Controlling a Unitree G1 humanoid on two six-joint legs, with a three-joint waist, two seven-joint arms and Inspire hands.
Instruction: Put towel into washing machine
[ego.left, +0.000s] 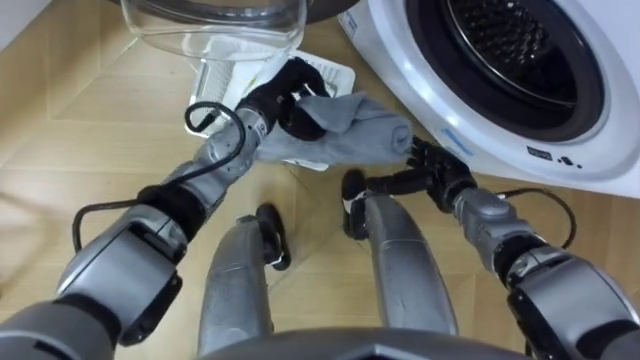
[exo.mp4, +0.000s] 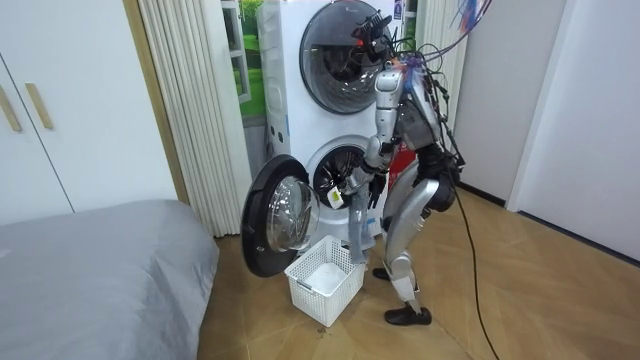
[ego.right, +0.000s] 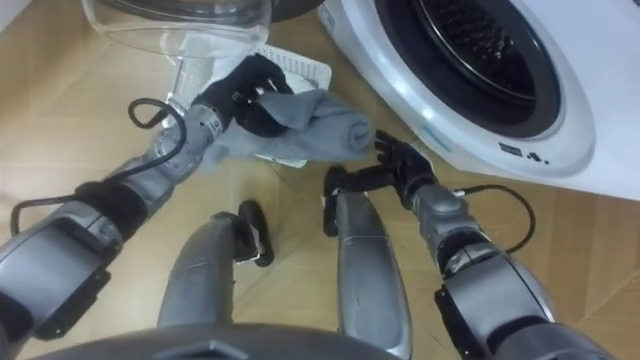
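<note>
The grey towel (ego.left: 355, 135) hangs bunched from the left robot hand (ego.left: 283, 95), whose fingers are curled round 1 end of it. It is above the floor (ego.left: 80, 120) and short of the washing machine (ego.left: 470, 115). The right robot hand (ego.left: 432, 165) sits just under the towel's far end with fingers loosely bent, gripping nothing. The main risk, I judge, is that the loose end drapes over the lower lip of the opening or slides to the floor, since only 1 hand grips it. The open door (ego.left: 215, 22) beside the left arm could also be knocked. The drum (ego.left: 515, 45) shows bare perforated metal, with no laundry visible. The white basket (exo.mp4: 322, 287) on the floor below the door looks empty.
</note>
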